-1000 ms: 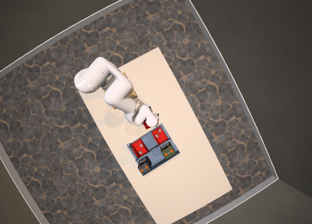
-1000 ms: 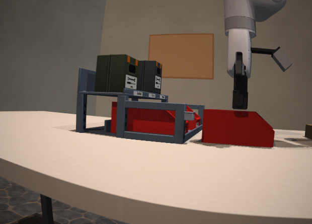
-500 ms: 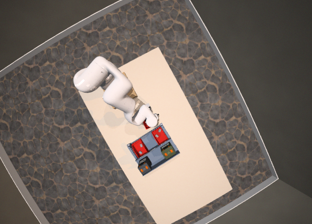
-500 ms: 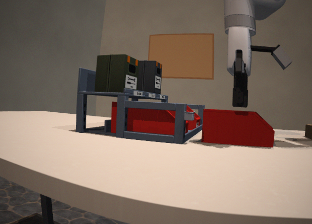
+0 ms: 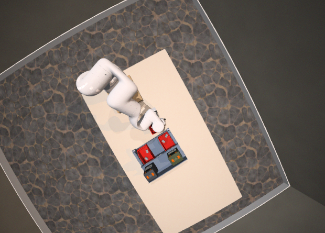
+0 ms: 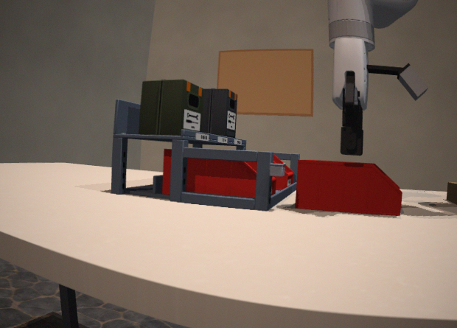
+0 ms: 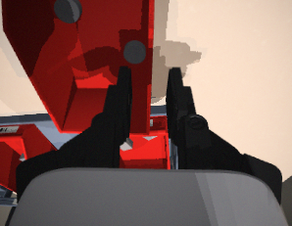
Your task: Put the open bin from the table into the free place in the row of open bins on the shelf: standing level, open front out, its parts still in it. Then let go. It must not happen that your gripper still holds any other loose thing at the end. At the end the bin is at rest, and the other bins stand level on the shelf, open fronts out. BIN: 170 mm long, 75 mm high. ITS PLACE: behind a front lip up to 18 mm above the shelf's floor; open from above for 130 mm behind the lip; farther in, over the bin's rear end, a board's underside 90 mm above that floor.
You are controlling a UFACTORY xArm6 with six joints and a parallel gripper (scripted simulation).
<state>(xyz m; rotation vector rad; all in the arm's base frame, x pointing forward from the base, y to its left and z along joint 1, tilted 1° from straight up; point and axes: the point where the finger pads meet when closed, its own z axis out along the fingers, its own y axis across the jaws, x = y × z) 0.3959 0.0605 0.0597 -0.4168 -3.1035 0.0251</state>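
The red open bin (image 5: 152, 130) (image 6: 343, 187) (image 7: 44, 63) stands level on the table before the shelf, its sloped open front away from it. Two dark round parts show inside in the wrist view. My gripper (image 6: 351, 152) (image 7: 149, 82) is partly open and empty, its fingertips a little above the bin's rim; in the wrist view one finger is over the inside and one beyond the right wall. The blue-grey shelf (image 6: 264, 180) holds a left bin (image 5: 144, 153) (image 7: 10, 156) and a right bin (image 5: 166, 141) (image 6: 221, 186) (image 7: 147, 158), both level. The free place (image 5: 155, 147) is between them.
On the shelf's upper board (image 5: 161, 164) stand a green box (image 5: 175, 158) (image 6: 172, 106) and a dark grey box (image 5: 150, 174) (image 6: 221, 111), behind the bins. A brown object (image 5: 138, 95) lies on the table under the arm.
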